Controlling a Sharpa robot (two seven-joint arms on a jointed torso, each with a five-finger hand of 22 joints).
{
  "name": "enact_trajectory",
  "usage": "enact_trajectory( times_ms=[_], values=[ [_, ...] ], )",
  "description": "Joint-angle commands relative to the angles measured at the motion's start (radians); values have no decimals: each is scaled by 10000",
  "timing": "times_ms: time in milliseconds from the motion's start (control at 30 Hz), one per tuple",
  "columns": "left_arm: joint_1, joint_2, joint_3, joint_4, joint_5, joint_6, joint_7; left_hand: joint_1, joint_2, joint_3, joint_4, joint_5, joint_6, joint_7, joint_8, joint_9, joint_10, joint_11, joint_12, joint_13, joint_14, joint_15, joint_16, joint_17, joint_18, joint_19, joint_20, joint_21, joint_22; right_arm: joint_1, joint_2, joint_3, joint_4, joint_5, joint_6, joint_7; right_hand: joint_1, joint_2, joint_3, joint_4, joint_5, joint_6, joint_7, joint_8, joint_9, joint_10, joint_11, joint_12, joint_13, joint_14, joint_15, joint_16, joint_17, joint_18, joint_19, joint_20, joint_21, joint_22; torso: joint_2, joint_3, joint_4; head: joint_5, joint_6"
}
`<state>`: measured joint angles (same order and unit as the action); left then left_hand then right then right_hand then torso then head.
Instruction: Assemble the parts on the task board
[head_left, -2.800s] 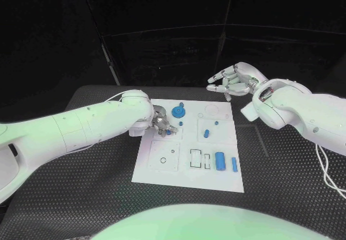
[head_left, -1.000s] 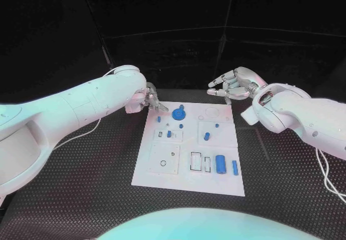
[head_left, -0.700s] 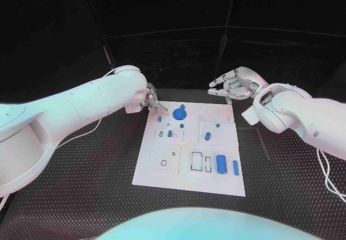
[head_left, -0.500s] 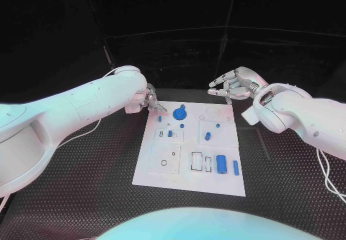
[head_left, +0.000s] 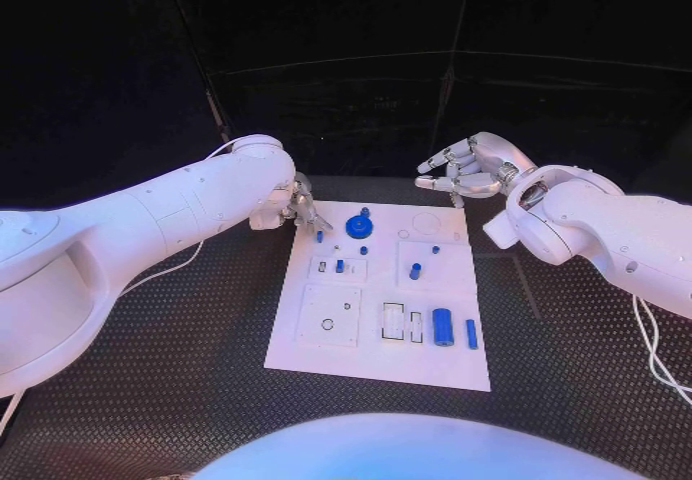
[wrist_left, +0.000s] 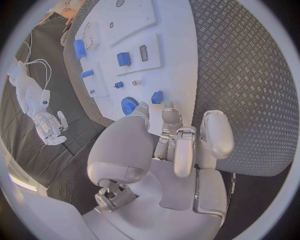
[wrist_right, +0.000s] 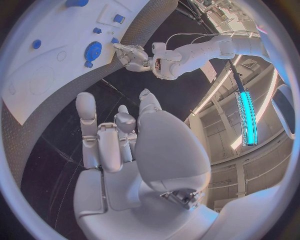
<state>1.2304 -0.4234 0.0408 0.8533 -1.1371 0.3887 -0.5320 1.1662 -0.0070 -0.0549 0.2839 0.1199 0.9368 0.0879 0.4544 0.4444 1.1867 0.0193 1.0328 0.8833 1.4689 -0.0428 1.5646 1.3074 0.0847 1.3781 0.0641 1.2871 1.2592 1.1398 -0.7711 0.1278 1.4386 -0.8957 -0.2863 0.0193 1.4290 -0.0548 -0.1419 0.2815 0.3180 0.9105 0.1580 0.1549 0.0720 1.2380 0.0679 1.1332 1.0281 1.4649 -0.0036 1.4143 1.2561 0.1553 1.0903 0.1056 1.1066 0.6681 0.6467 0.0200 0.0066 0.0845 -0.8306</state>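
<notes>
The white task board (head_left: 433, 365) lies in the middle of the table with several small blue parts on it. A round blue part (head_left: 359, 229) sits near its far edge, a blue cylinder (head_left: 444, 326) and a thin blue bar (head_left: 470, 333) near its right side. My left hand (head_left: 300, 207) hovers at the board's far left corner, fingers apart, holding nothing. In the left wrist view my left hand (wrist_left: 175, 145) points toward the round part (wrist_left: 129, 105) and a small blue piece (wrist_left: 157, 96). My right hand (head_left: 464, 170) is raised beyond the far right corner, fingers loosely spread and empty.
A small blue piece (head_left: 339, 266) stands in a square plate left of the board's middle, another (head_left: 414, 271) to its right. Black ribbed table mat (head_left: 159, 330) surrounds the board. Dark panels stand behind the table.
My left hand has come down a little and drawn back from the board's middle left to the far left corner, uncovering a small blue piece there. My right hand has barely moved.
</notes>
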Motion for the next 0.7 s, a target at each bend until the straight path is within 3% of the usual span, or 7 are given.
enact_trajectory(
  times_ms=[33, 333, 700],
  values=[
    [12, 24, 3, 9, -83, 274, 13, 99, 27, -88, -5, -36, 54, -14, 69, 21, 62, -49, 66, 25, 1019, -40, 62, 2634, -23, 72, 5, 26, 12, 16, 14, 6, 14, -15, 65, 41, -59, 66, -53, 3, 48, 10, -46, 46, -14, 30, -17, -1, 5, 410, -54, -32, 9, 66, -19, -48, -32, -1, 0, 1, 3, -5, -10],
    [-1, 53, 2, 50, -26, 330, 30, 233, 73, -121, -31, -30, 62, -29, 93, 49, 36, -61, 67, -11, 1019, -48, 62, 2634, -23, 70, -2, 22, 19, 16, 27, 6, 7, -15, 71, 45, -53, 75, -53, 2, 55, 11, -47, 48, -14, 29, -18, -3, 1, 411, -55, -33, 9, 66, -18, -48, -33, -1, -5, 5, 2, -11, -23],
    [-13, 96, 2, 55, 75, 354, 57, 678, 377, -96, -104, 4, 98, -61, 150, 121, 24, -90, 125, -28, 1019, -68, 62, 2634, -26, 74, -20, 25, 54, 16, 42, 6, -3, -15, 80, 48, -39, 94, -53, 0, 68, 12, -49, 53, -14, 41, -19, 12, 17, 414, -57, -29, 19, 64, -6, -49, -27, 12, 0, 5, -5, -9, -29]
  ],
)
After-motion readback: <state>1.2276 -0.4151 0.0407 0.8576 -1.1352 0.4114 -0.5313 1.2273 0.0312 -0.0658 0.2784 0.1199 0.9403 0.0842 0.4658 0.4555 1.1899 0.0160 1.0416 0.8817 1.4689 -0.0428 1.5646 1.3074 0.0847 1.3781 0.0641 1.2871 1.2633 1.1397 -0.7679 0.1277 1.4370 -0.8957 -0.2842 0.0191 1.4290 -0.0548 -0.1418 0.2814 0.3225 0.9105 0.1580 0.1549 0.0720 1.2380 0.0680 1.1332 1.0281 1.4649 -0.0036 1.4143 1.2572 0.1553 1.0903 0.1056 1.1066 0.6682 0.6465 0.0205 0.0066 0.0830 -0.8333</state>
